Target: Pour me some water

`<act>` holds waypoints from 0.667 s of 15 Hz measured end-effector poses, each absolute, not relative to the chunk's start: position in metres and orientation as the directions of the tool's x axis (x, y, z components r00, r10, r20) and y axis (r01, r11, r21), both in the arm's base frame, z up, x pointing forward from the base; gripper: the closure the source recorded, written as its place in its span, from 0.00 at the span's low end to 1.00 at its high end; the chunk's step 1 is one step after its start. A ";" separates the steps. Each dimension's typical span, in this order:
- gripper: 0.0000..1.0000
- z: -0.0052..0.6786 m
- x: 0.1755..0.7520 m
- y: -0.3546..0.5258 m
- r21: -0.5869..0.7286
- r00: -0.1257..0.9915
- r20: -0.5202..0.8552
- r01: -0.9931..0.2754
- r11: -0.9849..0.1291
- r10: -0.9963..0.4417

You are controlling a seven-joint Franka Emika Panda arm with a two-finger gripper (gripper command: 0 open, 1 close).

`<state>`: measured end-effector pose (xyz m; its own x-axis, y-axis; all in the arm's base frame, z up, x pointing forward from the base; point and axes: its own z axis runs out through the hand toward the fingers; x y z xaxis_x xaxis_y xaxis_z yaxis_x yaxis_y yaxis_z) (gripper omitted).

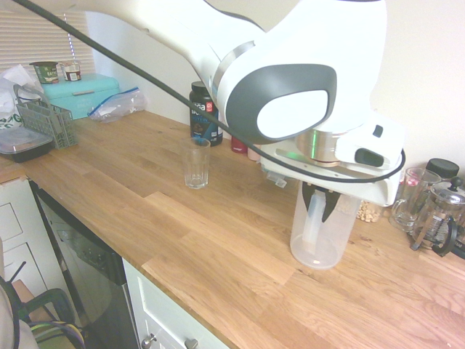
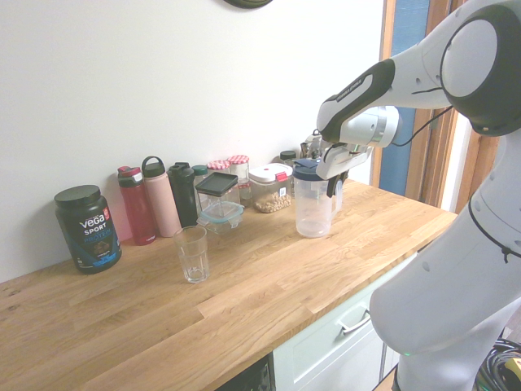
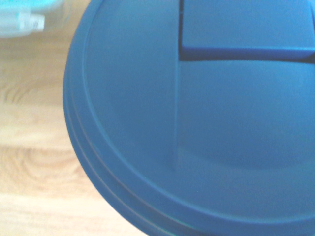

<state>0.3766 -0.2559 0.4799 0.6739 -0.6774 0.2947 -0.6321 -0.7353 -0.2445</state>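
Second exterior view: pincer [image 2: 333,181] sits at the handle of the blue-lidded jug [image 2: 313,213], grip state cannot be told; jug stands upright on the bench [image 2: 269,285]; glass [image 2: 193,254] well apart, apparently empty; lifting and pouring remain.

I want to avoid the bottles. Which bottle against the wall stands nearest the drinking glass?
The black bottle, right behind the glass; the pink one and red one stand further left.

pitcher lid [image 3: 197,128] cut off by edges, end effector [image 1: 325,206] fingers hidden
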 end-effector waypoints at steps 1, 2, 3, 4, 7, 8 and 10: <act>1.00 0.493 0.379 -0.259 -0.245 0.688 0.294 -0.617 -0.748 -0.664; 1.00 0.512 0.381 -0.261 -0.250 0.719 0.282 -0.584 -0.772 -0.635; 1.00 0.532 0.385 -0.262 -0.256 0.758 0.271 -0.538 -0.803 -0.593; 1.00 0.552 0.390 -0.261 -0.258 0.795 0.266 -0.486 -0.835 -0.545; 1.00 0.586 0.412 -0.240 -0.240 0.891 0.235 -0.335 -0.911 -0.390; 1.00 0.593 0.420 -0.226 -0.230 0.915 0.223 -0.286 -0.930 -0.337; 1.00 0.601 0.432 -0.196 -0.198 0.955 0.199 -0.178 -0.964 -0.217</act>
